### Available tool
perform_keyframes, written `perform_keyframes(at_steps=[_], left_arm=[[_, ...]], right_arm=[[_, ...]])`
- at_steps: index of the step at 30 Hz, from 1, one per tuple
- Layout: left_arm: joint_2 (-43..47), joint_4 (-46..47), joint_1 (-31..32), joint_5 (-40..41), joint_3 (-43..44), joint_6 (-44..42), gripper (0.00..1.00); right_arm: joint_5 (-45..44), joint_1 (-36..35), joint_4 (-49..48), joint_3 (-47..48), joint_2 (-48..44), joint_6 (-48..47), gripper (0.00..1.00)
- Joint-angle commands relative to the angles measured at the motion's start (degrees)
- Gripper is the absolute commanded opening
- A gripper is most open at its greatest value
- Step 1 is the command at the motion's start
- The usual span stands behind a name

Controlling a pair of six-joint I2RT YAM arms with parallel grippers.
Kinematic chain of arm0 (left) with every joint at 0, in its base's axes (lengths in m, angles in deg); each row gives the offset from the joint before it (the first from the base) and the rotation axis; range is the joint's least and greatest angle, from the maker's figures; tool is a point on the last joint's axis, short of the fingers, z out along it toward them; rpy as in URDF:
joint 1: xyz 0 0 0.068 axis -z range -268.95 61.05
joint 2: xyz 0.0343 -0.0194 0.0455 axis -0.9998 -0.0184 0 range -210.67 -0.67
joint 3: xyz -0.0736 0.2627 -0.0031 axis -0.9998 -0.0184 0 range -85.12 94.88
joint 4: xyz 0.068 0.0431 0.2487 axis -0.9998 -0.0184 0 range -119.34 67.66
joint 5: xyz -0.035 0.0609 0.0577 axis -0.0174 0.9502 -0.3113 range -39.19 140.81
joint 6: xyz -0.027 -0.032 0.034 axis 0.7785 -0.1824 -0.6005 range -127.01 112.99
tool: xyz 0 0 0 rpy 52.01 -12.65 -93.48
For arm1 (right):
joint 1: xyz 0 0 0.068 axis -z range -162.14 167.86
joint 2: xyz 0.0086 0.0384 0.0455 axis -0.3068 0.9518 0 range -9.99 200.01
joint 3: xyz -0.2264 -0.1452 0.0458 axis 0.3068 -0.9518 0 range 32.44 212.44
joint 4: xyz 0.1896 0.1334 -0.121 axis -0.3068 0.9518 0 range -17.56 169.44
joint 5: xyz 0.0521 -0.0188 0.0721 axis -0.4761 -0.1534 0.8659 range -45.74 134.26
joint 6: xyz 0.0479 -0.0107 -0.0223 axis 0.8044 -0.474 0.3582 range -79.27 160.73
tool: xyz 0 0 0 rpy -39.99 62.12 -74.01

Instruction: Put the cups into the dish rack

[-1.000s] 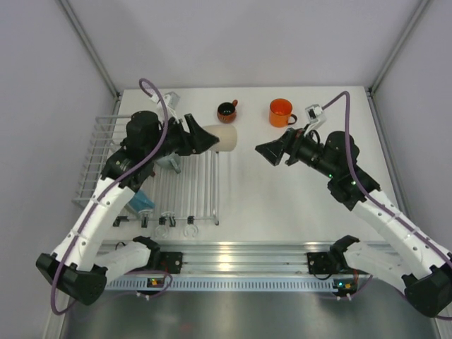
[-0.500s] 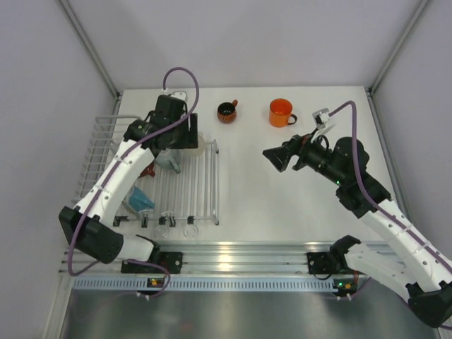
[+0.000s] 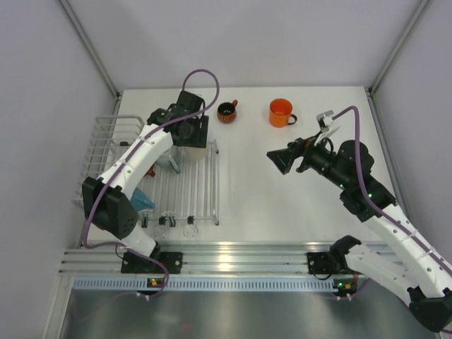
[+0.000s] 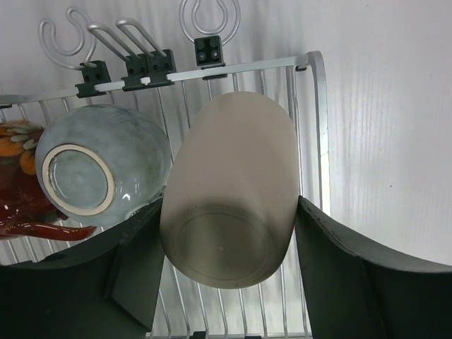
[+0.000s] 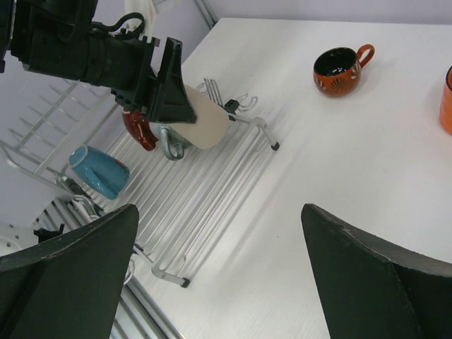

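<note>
White tabletop [image 3: 282,205] between pale grey walls carries a white wire dish rack [image 3: 206,206] on the left side of the overhead view, its tall basket section by the left wall and its low slatted section reaching toward the centre. The left gripper [image 4: 228,205] pinches a cream-beige mug [image 4: 236,162] over the upper end of the slats, with one finger pressed against each side of the mug's body and its base turned toward the wrist camera. In that wrist view the mug hangs over the wires near the rack's right rail; whether it touches them cannot be told. Just to its left a grey-blue mug [image 4: 99,176] sits upside down on the slats, its pale foot ring showing. A wide red mug [image 4: 21,205] with a painted pattern lies beyond it at the left edge of the frame. Two cups are outside the rack on the bare table, near the top of the overhead view: a small dark red mug [image 3: 227,111] with a black inside, and to its right a bright orange mug [image 3: 281,112], both upright. The right gripper [image 3: 275,159] hangs right of centre with its fingers spread wide and nothing between them, well apart from both cups.
</note>
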Motion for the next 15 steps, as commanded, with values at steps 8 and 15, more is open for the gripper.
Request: perform_keyframes(at_steps=[8,15], left_arm=[[-4.09,-0.07,0.83,2.65,3.24,-0.41,0.0],[-6.2,-0.07,0.74,3.0,1.83,0.12,0.1]], right_arm=[[-2.17,-0.18,0.98,1.0,-2.41,-3.07,0.99],[-2.52,-0.09,0.98,0.73,-2.32,-3.42,0.99]])
